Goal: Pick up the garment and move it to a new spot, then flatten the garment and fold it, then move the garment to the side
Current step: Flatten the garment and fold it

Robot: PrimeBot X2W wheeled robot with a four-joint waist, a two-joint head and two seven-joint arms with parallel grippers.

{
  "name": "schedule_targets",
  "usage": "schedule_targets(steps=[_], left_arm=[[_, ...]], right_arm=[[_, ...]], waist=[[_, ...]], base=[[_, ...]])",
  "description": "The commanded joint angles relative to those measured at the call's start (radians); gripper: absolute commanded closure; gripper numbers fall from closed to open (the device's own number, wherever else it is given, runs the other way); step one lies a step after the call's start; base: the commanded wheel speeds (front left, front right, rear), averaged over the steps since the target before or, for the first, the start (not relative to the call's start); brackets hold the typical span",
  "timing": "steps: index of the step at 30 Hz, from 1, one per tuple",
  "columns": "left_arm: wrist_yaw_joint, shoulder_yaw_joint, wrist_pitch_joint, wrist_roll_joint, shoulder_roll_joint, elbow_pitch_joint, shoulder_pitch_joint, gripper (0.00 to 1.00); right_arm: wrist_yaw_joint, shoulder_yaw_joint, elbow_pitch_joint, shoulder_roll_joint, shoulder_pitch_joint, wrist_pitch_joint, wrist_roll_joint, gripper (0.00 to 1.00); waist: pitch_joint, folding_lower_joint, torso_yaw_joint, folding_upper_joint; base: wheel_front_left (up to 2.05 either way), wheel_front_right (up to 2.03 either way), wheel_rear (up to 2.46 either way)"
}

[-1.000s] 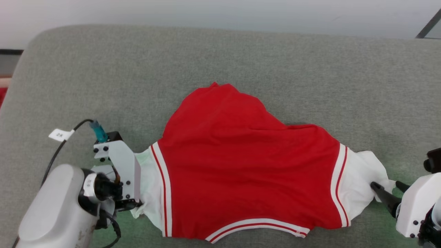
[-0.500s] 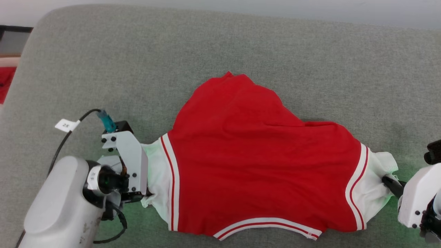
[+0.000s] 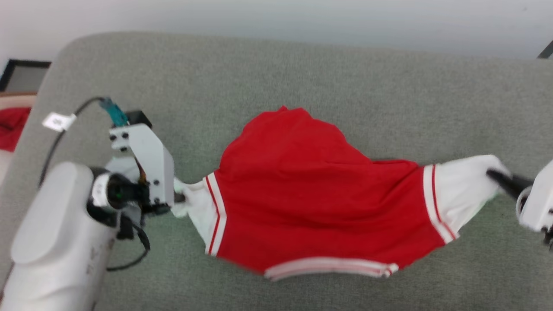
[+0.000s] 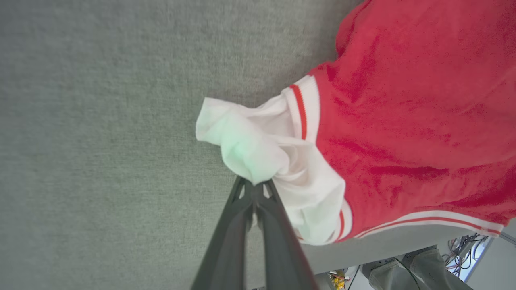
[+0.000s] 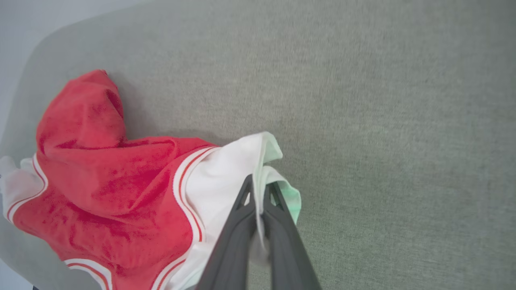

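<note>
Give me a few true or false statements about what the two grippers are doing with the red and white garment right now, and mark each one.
1. The left gripper is shut on a white sleeve of the garment. True.
2. The right gripper is open and clear of the cloth. False: it is shut on the other white sleeve.
3. The garment is folded into a neat square. False: it is unfolded and stretched between the two grippers.
4. The surface under the garment is grey fabric. True.
</note>
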Motion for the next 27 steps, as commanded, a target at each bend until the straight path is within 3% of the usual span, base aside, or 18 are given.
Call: schedule_targets(steps=[1, 7, 12, 27], left_arm=[[-0.004, 0.008, -0.006, 0.005, 0.009, -0.002, -0.026, 1.00], [-0.031, 0.014, -0.033, 0.022, 0.025, 0.007, -0.125, 1.00], [-0.066, 0.015, -0.090, 0.041, 0.024, 0.041, -0.216, 1.00], [-0.222, 0.019, -0.547, 0.146, -0.038, 0.361, -0.586, 1.00]], right_arm=[[-0.001, -0.005, 0.000, 0.003, -0.036, 0.004, 0.006, 1.00], [-0.001, 0.002, 0.032, 0.009, -0.190, -0.031, -0.021, 1.00], [-0.001, 0.010, 0.087, 0.023, -0.319, -0.125, -0.061, 1.00], [-0.001, 0.183, 0.474, 0.032, -0.738, -0.556, -0.173, 1.00]], waist=[[-0.048, 0.0000, -0.007, 0.0000], [-0.118, 0.0000, -0.016, 0.0000], [-0.154, 0.0000, -0.020, 0.0000], [-0.235, 0.0000, -0.042, 0.0000]], base=[[0.00, 0.00, 0.00], [0.00, 0.00, 0.00], [0.00, 0.00, 0.00], [0.00, 0.00, 0.00]])
